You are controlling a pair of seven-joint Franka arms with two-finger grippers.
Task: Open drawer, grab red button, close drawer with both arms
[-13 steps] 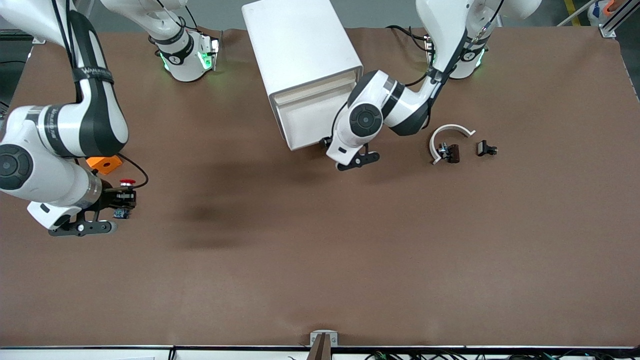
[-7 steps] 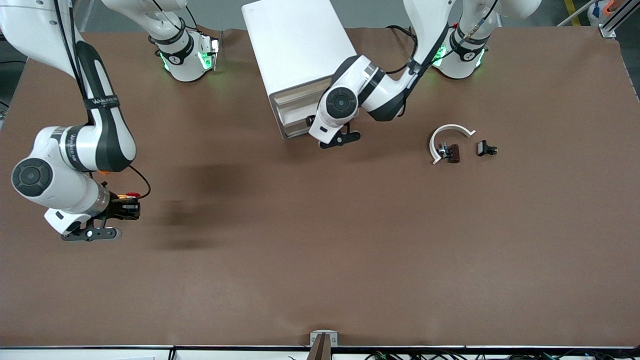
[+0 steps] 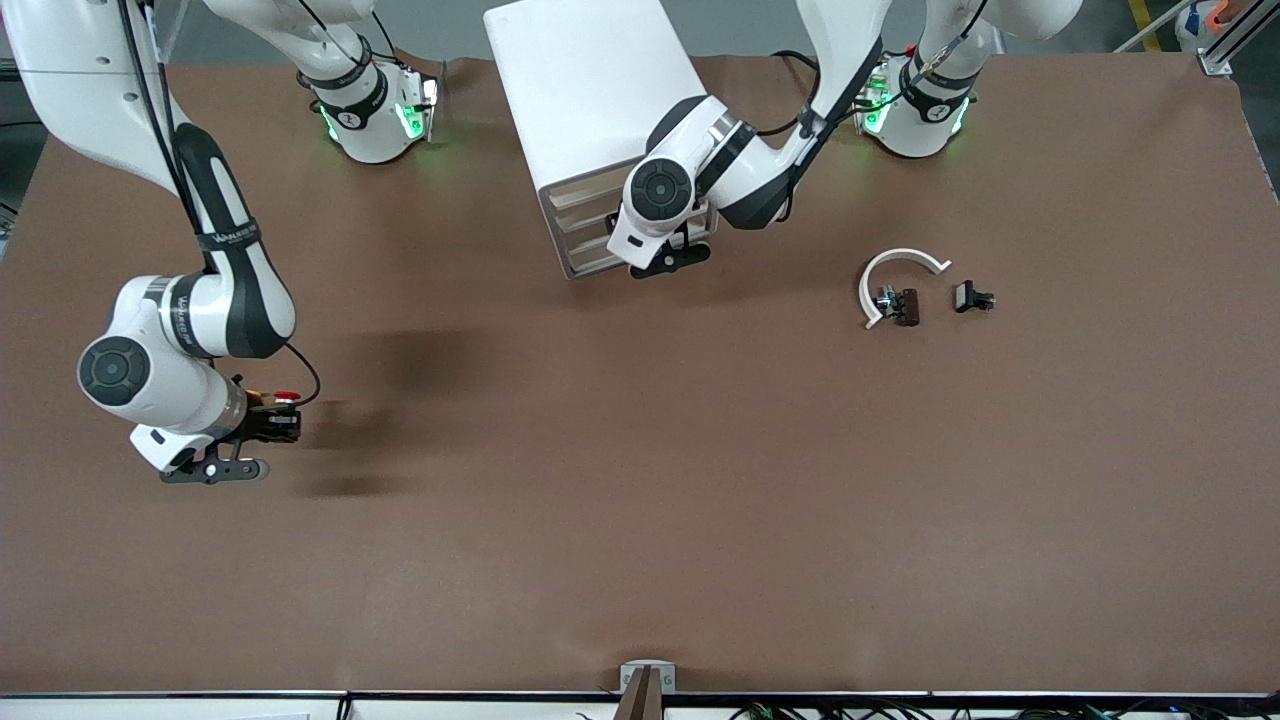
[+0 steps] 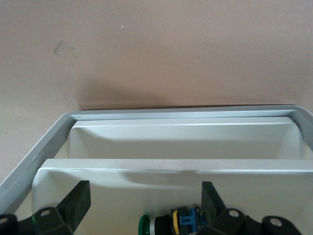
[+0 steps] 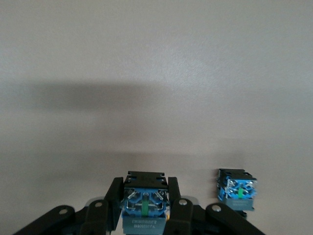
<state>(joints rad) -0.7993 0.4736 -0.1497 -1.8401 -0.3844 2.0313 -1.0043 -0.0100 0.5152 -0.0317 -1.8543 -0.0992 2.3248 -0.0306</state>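
Note:
The button (image 3: pixel 285 402), red-capped, hangs low over the table at the right arm's end. My right gripper (image 3: pixel 272 422) is shut on it. In the right wrist view the fingers (image 5: pixel 177 200) clamp its black and blue body (image 5: pixel 145 201). The white cabinet (image 3: pixel 590 90) stands between the arm bases, its drawer (image 3: pixel 585 240) only a little way out. My left gripper (image 3: pixel 625 240) is at the drawer front, open. In the left wrist view its fingers (image 4: pixel 78 198) straddle the drawer's wall (image 4: pixel 171 171), with a green-capped button (image 4: pixel 168 226) inside.
A second blue-bodied part (image 5: pixel 236 188) stands on the table beside the held button. Toward the left arm's end lie a white curved piece (image 3: pixel 900 265) and two small black parts (image 3: pixel 903 306), (image 3: pixel 972 297).
The left arm has pushed the drawer from far out to almost into the cabinet. The right arm has carried the button a little toward the table's middle.

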